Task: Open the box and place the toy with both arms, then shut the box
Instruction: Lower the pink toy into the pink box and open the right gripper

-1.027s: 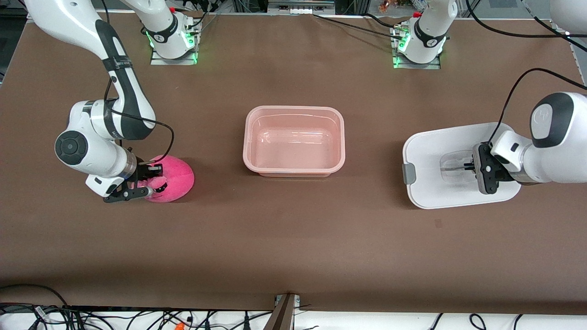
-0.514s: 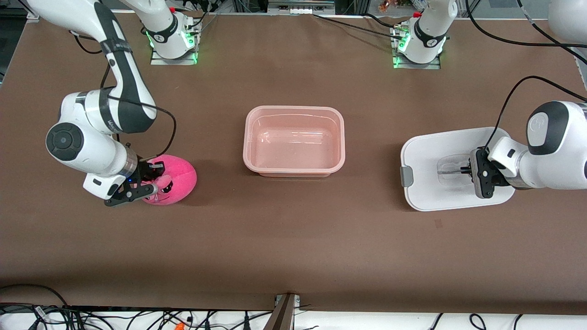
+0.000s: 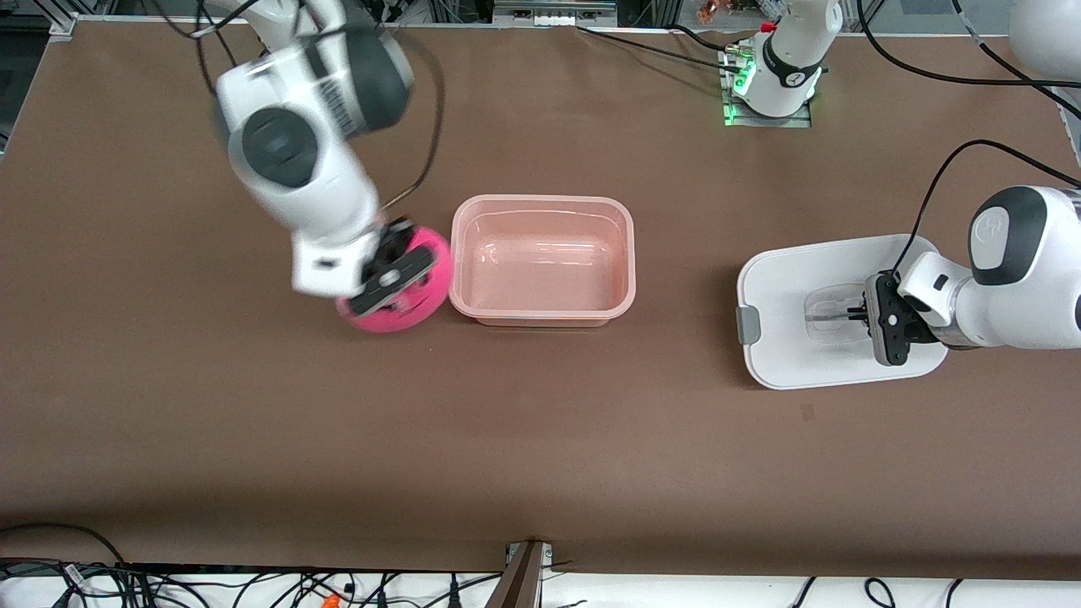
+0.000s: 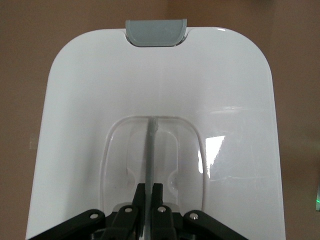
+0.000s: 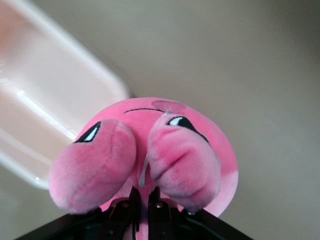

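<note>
Front view: I am carrying the toy in my right gripper, fingers pinched tight on its plush, high over the table beside the open box at its right-arm end. My left gripper is clamping the handle of the lid, held in the air toward the left arm's end. Next, I judge, I need to move the toy over the rim and release it.

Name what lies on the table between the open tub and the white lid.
Nothing: in the front view, only bare brown table separates the pink tub from the white lid.
</note>
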Tool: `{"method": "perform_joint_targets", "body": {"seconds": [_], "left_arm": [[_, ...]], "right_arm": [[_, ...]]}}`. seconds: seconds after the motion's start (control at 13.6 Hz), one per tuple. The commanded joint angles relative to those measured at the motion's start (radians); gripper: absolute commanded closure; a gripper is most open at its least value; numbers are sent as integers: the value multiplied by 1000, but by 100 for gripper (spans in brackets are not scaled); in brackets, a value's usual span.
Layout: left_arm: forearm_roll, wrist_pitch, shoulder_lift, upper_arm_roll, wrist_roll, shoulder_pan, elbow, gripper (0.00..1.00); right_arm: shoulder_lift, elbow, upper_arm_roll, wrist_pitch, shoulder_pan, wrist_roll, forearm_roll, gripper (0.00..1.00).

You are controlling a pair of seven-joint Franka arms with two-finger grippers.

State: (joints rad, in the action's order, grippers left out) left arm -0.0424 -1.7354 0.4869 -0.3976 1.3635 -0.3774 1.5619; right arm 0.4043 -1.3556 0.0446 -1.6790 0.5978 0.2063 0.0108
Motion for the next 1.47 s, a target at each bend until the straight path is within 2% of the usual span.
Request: {"method": "perform_joint_targets", "body": {"seconds": [0.0,0.15,0.44,0.66,0.81,1.25,1.39], "left_arm": [[-13,13,4,-6,20,0,-22,100],[-13,13,4,-6,20,0,-23,100],[-11,14,2,-7,19,0,-25,100],[-11,17,2,-9,20,0,-25,100],[-11,17,2,-9,20,0,-25,100],[-7,17,7,-7,14,5,-25,100],[-5,16,7,-7,13,5,-25,100]], "right_arm": [[11,44,15,29,132,25,-31,100],[48,78,17,21,221,36,-46,100],[83,81,17,24,316,48,-159,100],[145,81,17,19,324,77,-184,100],[198,82,17,12,347,91,-239,100],[292,81,18,-65,367,44,-249,100],[323,75,18,-118,367,16,-249,82]]}}
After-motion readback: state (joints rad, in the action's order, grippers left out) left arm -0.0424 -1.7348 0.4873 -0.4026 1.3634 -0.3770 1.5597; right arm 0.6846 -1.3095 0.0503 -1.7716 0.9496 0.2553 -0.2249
